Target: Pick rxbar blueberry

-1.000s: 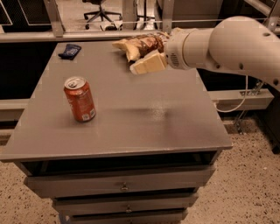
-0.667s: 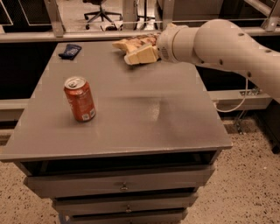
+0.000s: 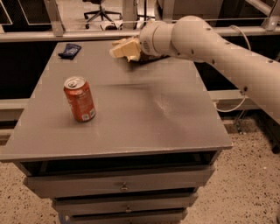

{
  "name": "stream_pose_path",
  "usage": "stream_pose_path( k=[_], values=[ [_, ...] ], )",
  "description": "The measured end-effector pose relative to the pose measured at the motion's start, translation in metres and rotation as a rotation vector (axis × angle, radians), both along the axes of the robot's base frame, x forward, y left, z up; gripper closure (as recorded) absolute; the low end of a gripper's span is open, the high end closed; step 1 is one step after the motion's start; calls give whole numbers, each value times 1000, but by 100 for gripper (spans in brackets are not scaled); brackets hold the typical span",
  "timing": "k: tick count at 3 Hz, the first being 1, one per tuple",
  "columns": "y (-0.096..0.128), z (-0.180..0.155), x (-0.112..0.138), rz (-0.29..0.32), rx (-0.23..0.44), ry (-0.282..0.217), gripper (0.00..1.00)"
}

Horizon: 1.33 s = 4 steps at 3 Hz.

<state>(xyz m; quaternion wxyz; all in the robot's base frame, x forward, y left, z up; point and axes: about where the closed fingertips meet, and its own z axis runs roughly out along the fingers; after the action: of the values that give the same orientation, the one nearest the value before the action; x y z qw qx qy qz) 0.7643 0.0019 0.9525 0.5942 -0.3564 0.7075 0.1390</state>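
Note:
The rxbar blueberry [image 3: 70, 50] is a small flat dark navy wrapper lying at the far left corner of the grey table [image 3: 131, 127]. My gripper [image 3: 124, 49], cream-coloured, hangs just over the table's far edge near the middle, to the right of the bar with a clear gap between them. It holds nothing that I can see. The white arm [image 3: 210, 39] reaches in from the right.
An orange soda can [image 3: 79, 99] stands upright on the left half of the table, nearer the front. The chip bag is mostly hidden behind the gripper and wrist; a dark edge [image 3: 151, 60] shows beneath. Drawers [image 3: 124, 186] sit below the tabletop. An office chair [image 3: 100, 8] stands beyond.
The arm has swung left along the table's far edge, bringing the gripper closer to the bar and covering the chip bag. The can and the bar have not moved.

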Motion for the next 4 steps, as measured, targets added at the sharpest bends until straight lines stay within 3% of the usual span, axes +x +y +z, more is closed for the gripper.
stream_pose_path(
  k=[2,3,4],
  values=[
    [54,-4,47,108,-9,-13,0],
    [80,-5,58,130,-29,11,0],
    [115,-12,62,140,-52,70,0]
  ],
)
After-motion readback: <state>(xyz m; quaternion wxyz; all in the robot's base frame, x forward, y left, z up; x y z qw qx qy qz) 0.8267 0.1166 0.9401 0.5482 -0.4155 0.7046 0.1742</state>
